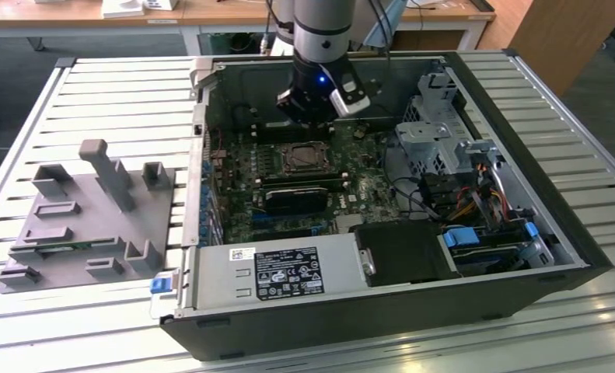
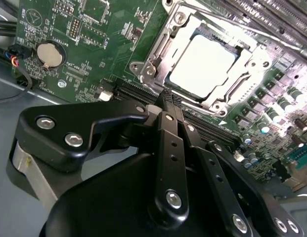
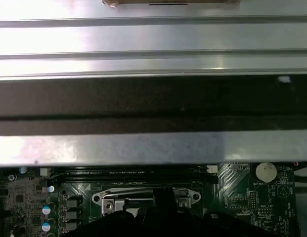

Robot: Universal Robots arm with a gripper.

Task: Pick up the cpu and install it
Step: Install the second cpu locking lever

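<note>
Exterior view: gripper [image 1: 309, 116] inside open computer case [image 1: 556, 233], hovering just at 12 o'clock of socket [image 1: 305, 158]; grey holder block [image 1: 89, 214] on tabletop [image 1: 110, 93], well apart at 9 o'clock.

Second wrist view: jaws pressed together, empty; cpu [image 2: 202, 65] seated in socket, at 1 o'clock of fingertips [image 2: 167, 96].

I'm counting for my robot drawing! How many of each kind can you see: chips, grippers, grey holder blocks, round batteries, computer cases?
cpu: 1
gripper: 1
grey holder block: 1
round battery: 1
computer case: 1
Total: 5
</note>
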